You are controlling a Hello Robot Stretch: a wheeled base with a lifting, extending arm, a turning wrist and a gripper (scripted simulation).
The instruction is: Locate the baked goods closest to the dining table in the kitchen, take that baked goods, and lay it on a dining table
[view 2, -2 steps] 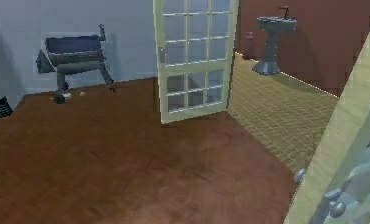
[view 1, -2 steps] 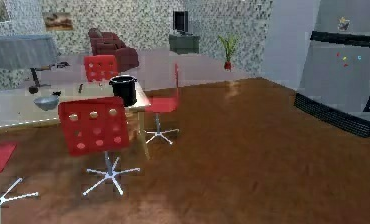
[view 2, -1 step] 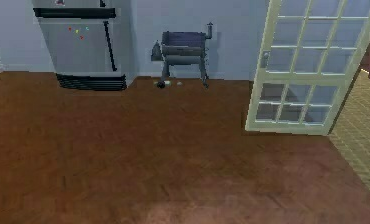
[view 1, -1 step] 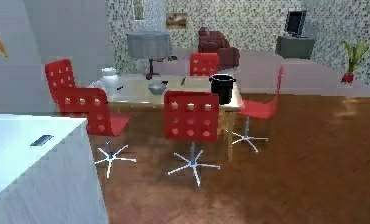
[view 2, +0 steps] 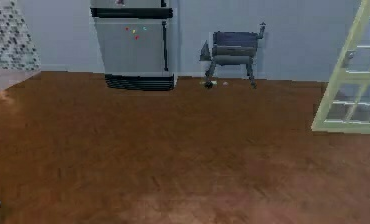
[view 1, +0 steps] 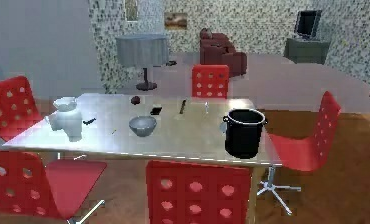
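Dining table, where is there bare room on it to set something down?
The dining table is bare between the grey bowl and the black pot, and along the near edge in front of the bowl. It is crowded at the forward view's left end, around the white dishes, and small dark items lie behind the bowl.

Long dining table (view 1: pixel 188 138) — black pot (view 1: pixel 244 133), grey bowl (view 1: pixel 142 125), white object (view 1: pixel 65 120), perhaps a kettle

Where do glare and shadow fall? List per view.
Forward view: the dining table top shines pale under the light; the black pot is the darkest spot on it. Arm side view: the wood floor is evenly lit, dimmer toward the bottom edge.
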